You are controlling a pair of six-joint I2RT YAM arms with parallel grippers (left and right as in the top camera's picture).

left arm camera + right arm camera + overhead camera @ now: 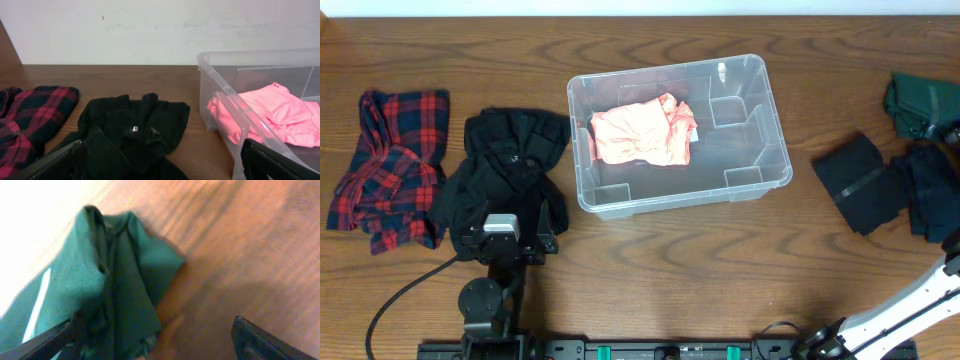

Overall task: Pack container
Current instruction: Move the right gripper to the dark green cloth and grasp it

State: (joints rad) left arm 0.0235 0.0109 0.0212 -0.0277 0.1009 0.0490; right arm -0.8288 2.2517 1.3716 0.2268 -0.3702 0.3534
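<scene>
Left gripper (160, 167) was spread wide, holding nothing, low over black garment (135, 130). Right gripper (160, 342) was spread, green cloth (110, 280) by one finger. Container (750, 150) sat mid-table, pink garment (640, 135) inside.

- The overhead view is lit brightly and evenly, and only soft, short shadows are cast on the wooden table (650, 260).
- A small glint is seen on the container (722, 68) rim.
- The right wrist view is blurred and warm-tinted: the green cloth (120, 280) is rendered soft, and the upper left corner is washed out.
</scene>
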